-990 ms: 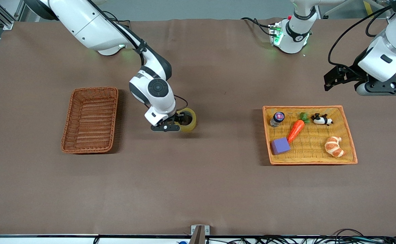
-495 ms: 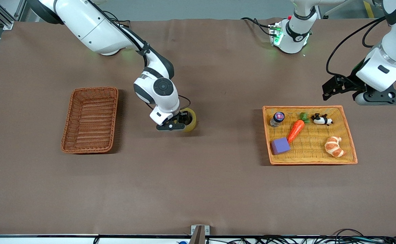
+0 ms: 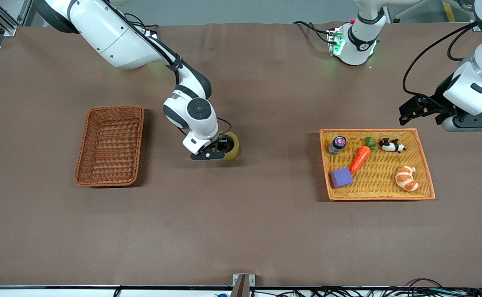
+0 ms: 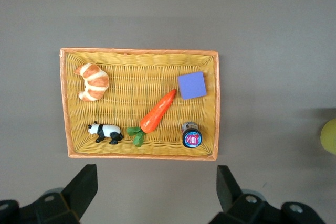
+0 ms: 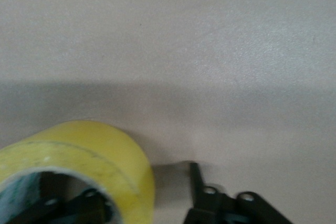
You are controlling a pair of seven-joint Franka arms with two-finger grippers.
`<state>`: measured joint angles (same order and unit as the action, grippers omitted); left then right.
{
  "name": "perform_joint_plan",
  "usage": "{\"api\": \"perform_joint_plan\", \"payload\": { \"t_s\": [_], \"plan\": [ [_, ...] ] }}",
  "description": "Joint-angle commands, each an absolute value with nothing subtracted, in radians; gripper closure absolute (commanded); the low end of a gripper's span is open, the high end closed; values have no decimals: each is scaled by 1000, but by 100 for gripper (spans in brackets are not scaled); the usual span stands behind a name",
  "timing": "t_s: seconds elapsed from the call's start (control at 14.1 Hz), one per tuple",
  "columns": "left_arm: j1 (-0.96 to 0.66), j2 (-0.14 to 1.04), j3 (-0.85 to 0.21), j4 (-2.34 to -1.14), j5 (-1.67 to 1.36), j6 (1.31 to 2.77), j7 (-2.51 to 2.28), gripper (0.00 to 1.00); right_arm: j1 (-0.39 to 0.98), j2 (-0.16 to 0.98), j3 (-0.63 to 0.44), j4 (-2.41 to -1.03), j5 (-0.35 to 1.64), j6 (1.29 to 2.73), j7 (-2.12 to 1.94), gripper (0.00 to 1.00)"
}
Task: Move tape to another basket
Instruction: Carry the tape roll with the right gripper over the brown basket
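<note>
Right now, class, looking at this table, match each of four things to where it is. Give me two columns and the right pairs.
1. tape
2. croissant
3. left gripper
4. basket

A. in the orange-yellow tray
B. at the right arm's end of the table
C. on the bare table, one finger of the right gripper inside its ring
D. up in the air beside the tray

Pairs: 1-C, 2-A, 3-D, 4-B

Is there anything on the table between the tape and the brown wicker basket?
Nothing visible. Only bare table lies between the tape, straddled by the right gripper, and the basket toward the right arm's end.
</note>
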<state>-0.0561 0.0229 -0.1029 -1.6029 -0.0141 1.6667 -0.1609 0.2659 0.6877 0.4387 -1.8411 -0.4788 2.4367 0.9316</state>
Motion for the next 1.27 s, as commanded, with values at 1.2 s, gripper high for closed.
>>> {"api": "perform_joint_plan", "payload": {
  "t_s": [1.2],
  "plan": [
    [-72, -18, -103, -1687, -26, 1749, -117, 0, 15, 210, 155, -1902, -129, 2045, 201, 100]
  ]
}}
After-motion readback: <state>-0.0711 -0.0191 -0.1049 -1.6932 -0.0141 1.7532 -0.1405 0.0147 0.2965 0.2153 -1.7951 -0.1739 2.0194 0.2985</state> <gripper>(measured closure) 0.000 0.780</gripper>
